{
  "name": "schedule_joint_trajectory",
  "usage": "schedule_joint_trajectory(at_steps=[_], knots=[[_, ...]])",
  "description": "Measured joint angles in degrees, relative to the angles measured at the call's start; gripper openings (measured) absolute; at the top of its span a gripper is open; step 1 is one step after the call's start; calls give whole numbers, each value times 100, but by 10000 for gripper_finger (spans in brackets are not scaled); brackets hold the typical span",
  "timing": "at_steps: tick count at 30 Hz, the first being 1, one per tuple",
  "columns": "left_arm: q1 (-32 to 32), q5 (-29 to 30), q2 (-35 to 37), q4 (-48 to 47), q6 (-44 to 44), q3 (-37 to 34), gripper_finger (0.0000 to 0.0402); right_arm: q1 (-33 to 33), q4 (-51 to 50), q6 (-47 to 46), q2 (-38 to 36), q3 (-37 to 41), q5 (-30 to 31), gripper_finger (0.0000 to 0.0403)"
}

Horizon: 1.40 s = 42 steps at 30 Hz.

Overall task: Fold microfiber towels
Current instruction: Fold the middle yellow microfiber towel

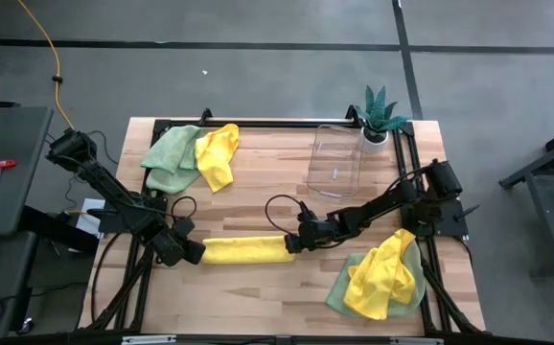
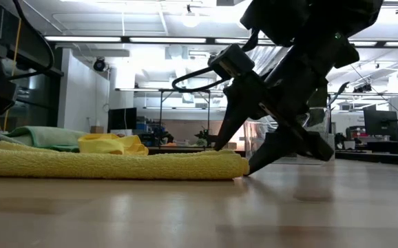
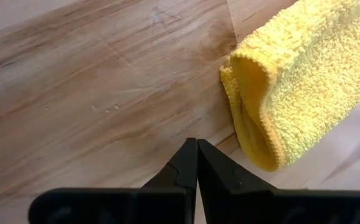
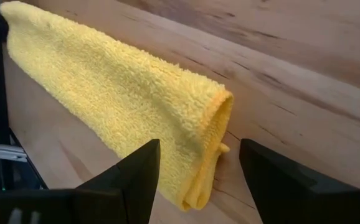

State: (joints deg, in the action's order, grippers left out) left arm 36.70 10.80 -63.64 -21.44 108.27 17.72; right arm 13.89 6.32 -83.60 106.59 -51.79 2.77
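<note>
Yellow folded towel [image 1: 243, 250] lies as a narrow strip mid-bench, more than one fold apparently made. Left hand [image 1: 191, 253], clenched and empty, sits at its left end; right hand [image 1: 292, 243], released, straddles its right end. Unfolded towels wait at back-left [image 1: 189, 153] and front-right [image 1: 380, 280]; bare bench [image 1: 258, 182] between gives working room.

wooden table [image 1: 258, 287] | clear plastic container [image 1: 335, 160] at far edge | potted plant [image 1: 379, 114] beside container
</note>
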Motion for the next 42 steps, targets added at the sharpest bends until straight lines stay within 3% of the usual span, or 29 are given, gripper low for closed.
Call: schedule_joint_trajectory(at_steps=[16, 20, 26, 32, 42], knots=[[-714, -241, -18, 252, -752, -11, 0, -5, 353, -344, 213, 4, 11, 201], [-716, -202, -20, 262, -752, -11, 0, -4, 308, -340, 216, 11, 4, 146], [-718, -65, -20, 338, -668, -14, 0, -4, 116, -135, 140, 17, -19, 18], [-940, 313, -33, 507, -713, -24, 0, -2, -1296, 251, -549, 22, 20, 8], [-2268, -83, -281, 1666, -2085, 20, 0, -2, -4288, 486, -2088, 22, 178, 2]])
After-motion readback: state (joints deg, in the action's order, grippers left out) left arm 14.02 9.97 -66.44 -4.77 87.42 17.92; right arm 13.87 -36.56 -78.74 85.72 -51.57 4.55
